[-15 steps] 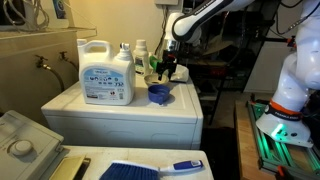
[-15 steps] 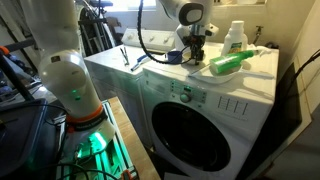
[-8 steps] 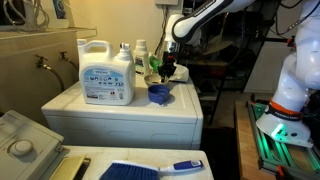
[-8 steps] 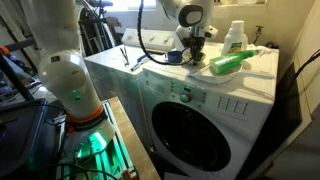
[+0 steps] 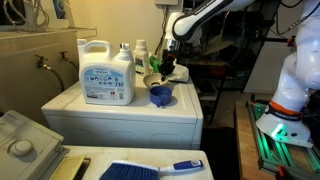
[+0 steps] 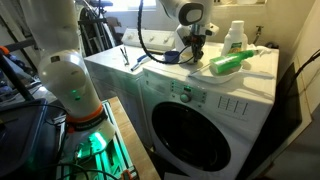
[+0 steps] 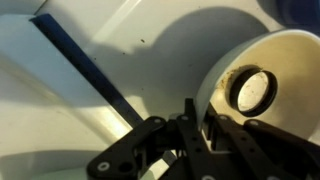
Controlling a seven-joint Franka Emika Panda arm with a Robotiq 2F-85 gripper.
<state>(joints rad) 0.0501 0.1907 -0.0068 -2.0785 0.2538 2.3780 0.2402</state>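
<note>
Cup (image 7: 285,55) looks light, stiff, slippery plastic; the gripper (image 7: 200,118) has its jaws pinched on the rim, its best hold.

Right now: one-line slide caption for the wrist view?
Black gripper at the rim of a cream round cup; white washer top with a dark blue strip behind.

In the wrist view the fingers (image 7: 188,125) are dark and blurred, and the bottom edge cuts them off, so their gap cannot be read. At the right a pale rounded thing (image 7: 270,60) runs off the frame. A blue patch (image 7: 300,8) is clipped by the upper right corner. In both exterior views the gripper (image 5: 167,66) (image 6: 196,48) is too small to tell its grip. At mid-frame it sits over the cream cup (image 6: 172,57) on the washer (image 6: 190,82).
</note>
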